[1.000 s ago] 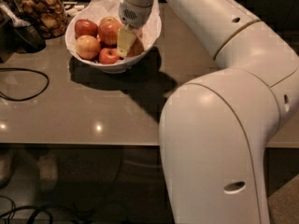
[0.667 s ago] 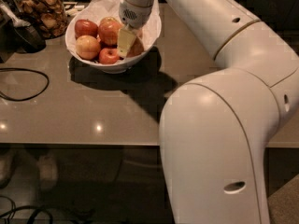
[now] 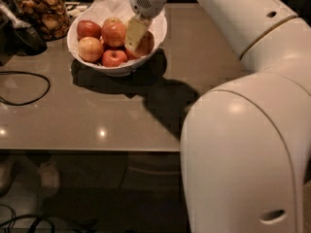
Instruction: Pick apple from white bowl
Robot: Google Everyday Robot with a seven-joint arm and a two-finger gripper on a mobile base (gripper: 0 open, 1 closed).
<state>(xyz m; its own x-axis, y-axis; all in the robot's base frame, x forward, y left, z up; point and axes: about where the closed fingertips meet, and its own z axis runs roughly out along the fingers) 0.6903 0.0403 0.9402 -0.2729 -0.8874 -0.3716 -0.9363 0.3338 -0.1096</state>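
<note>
The white bowl [image 3: 116, 71] with crinkled paper lining stands at the back left of the grey table. It holds several apples. The pale yellow-orange apple [image 3: 91, 49] lies at the bowl's left front. A small deep-red apple [image 3: 114, 58] lies in front, and darker red apples [image 3: 114, 33] lie behind. My gripper [image 3: 136, 43] reaches down into the right side of the bowl, right of the pale apple. It is against a dark red apple [image 3: 146, 42] that it partly hides.
A glass jar of brown snacks [image 3: 41, 11] stands left of the bowl, with a dark object [image 3: 22, 35] in front of it. A black cable [image 3: 24, 89] loops on the table's left. My white arm [image 3: 243, 130] fills the right side. The table's front edge [image 3: 87, 149] is near.
The gripper sits slightly higher in the bowl's right side than before. The apples lie as they did.
</note>
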